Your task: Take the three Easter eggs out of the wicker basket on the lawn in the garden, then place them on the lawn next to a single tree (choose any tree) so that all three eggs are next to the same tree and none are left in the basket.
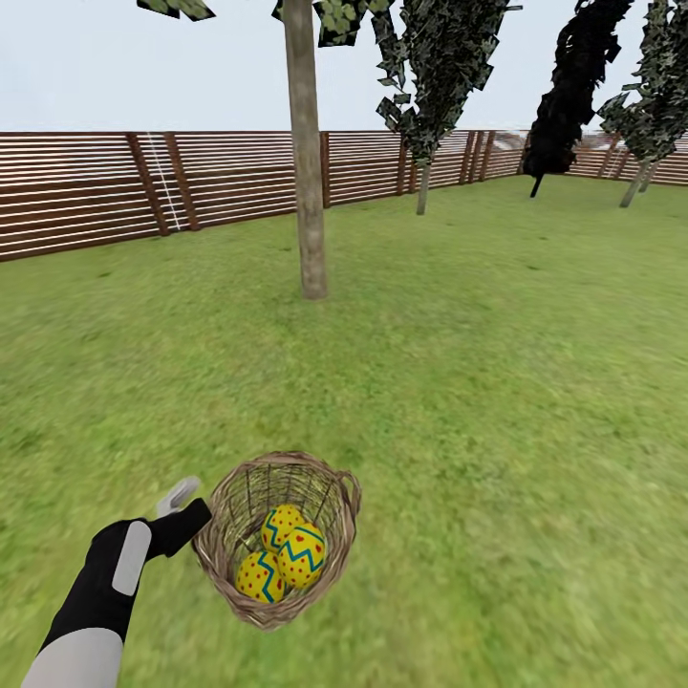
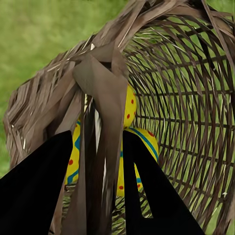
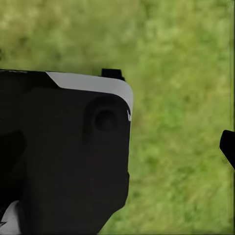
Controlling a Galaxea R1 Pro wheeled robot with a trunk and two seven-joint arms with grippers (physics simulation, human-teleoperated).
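Note:
The wicker basket (image 1: 277, 540) hangs tilted over the lawn (image 1: 478, 401), its opening turned up toward my head. Inside lie the three Easter eggs: one (image 1: 280, 524) at the top, one (image 1: 304, 556) on the right and one (image 1: 259, 577) lowest. My left gripper (image 1: 197, 528) is shut on the basket's braided rim on its left side. In the left wrist view the black fingers (image 2: 41, 181) clamp the braided rim (image 2: 100, 98), with two eggs (image 2: 139, 147) behind the weave. The tree (image 1: 307, 191), a thick grey-brown trunk, stands a few metres ahead. A dark tip (image 3: 228, 147) sits at the edge of the right wrist view.
A brown slat fence (image 1: 86, 191) closes the garden behind the tree. Thin-trunked dark-leaved trees (image 1: 427, 105) stand at the back right. Open grass lies between the basket and the trunk. A black and white robot part (image 3: 68, 152) shows over grass in the right wrist view.

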